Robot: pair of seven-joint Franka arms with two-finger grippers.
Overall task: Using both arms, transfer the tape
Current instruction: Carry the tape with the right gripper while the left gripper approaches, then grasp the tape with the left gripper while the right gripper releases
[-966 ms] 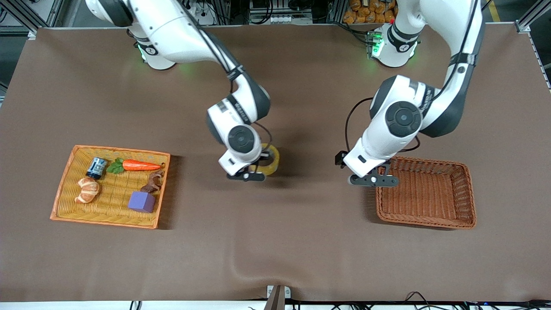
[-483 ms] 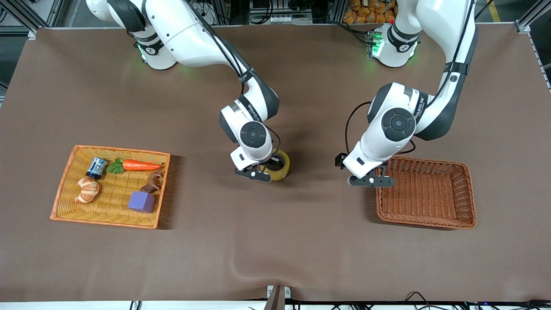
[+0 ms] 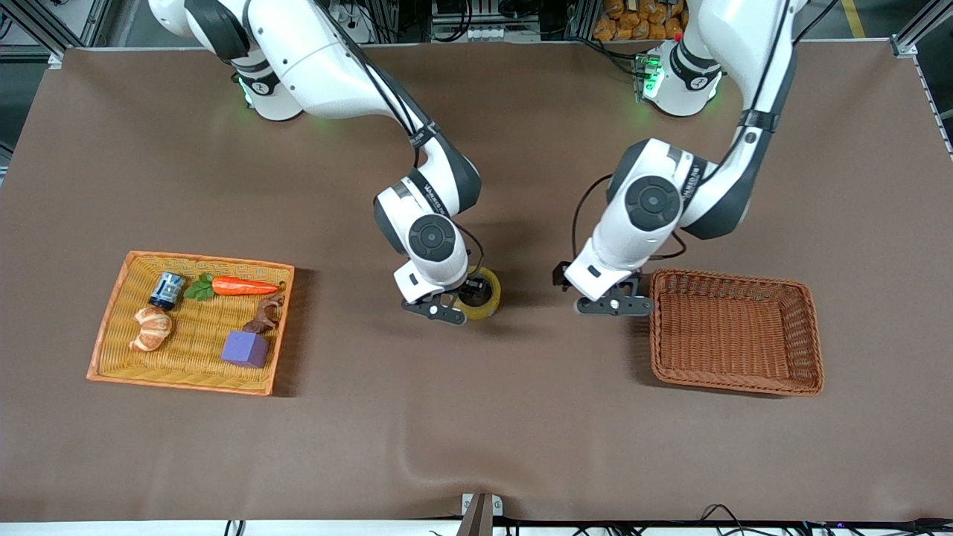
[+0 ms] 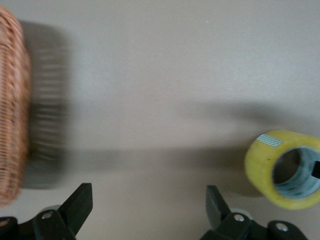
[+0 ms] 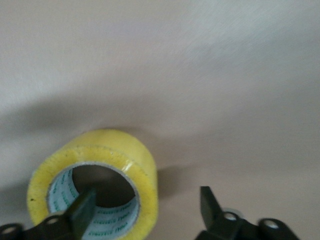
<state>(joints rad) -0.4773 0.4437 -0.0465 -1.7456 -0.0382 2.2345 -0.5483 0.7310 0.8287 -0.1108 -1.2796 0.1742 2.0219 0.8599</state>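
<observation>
The brown table [image 3: 476,417] takes up nearly the whole front view, with a wide bare stretch along its edge nearest the front camera and more bare cloth between the two arm bases.

The right arm [image 3: 327,59] reaches from its base down to the middle of the table, and the left arm [image 3: 715,186] bends down toward the same middle strip.

The yellow tray [image 3: 104,350] lies toward the right arm's end of the table, well apart from the arms. It holds a carrot [image 3: 242,286], a purple cube [image 3: 246,348], a croissant [image 3: 152,328] and a small dark can [image 3: 167,289]. The brown wicker basket [image 3: 737,387] lies toward the left arm's end, and open cloth separates its near rim from the table edge.

The tape [image 3: 484,295] lies flat on the table near the middle, between tray and basket, its core opening facing up.

The right gripper [image 3: 445,305] is down at the tape with its fingers spread. In the right wrist view one finger [image 5: 82,210] sits inside the core of the roll [image 5: 95,185] and the other [image 5: 210,205] stands outside the yellow wall, clear of it.

The left gripper [image 3: 614,301] hangs just beside the basket's rim on the side facing the tape, over bare cloth, its fingers [image 4: 80,205] wide apart with nothing between them. In its wrist view the tape [image 4: 285,167] shows off to one side and the basket's edge [image 4: 12,115] to the other.
</observation>
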